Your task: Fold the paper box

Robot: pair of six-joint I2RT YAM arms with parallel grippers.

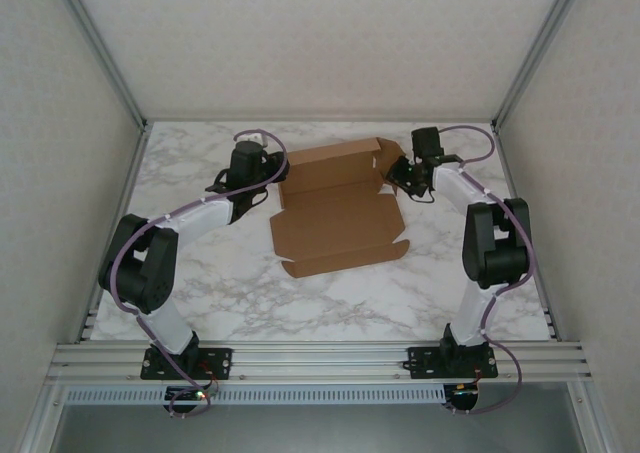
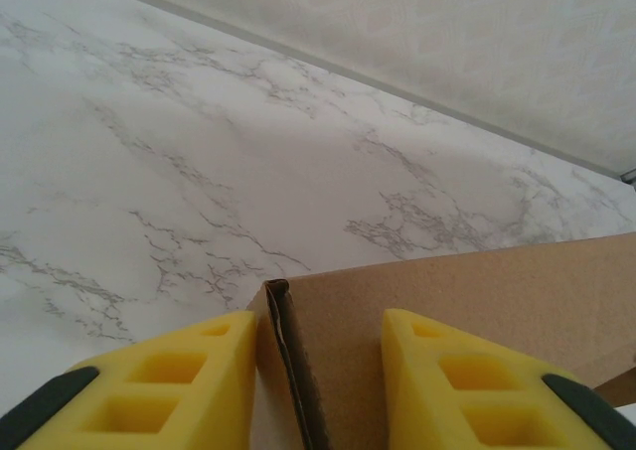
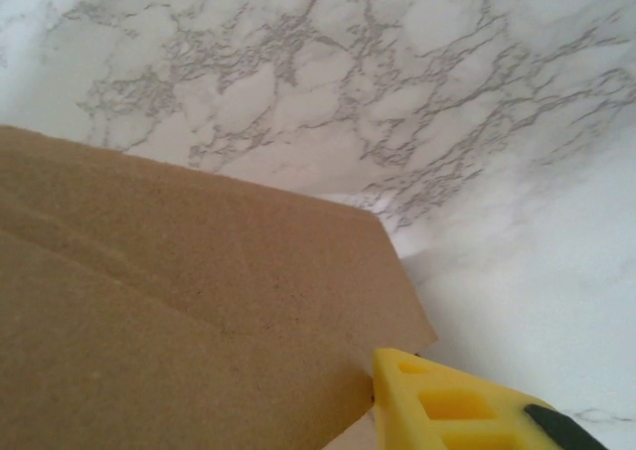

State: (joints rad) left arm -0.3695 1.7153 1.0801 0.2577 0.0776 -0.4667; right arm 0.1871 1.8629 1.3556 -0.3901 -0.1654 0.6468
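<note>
- The box (image 1: pixel 340 211) lies open at the centre of the top view, with its far panel raised.
- Left gripper (image 2: pixel 318 323): the jaws are spread, and the box's upright corner edge stands between them.
- Right gripper (image 1: pixel 398 178) is at the box's upper-right flap. One finger (image 3: pixel 459 410) shows at the card's edge, and the jaws stand part open.

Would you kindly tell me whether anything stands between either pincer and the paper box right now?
Nothing visible does. The left pincer straddles a raised wall edge of the paper box, and the right pincer sits against its far right flap, with no other object between either and the cardboard.
</note>
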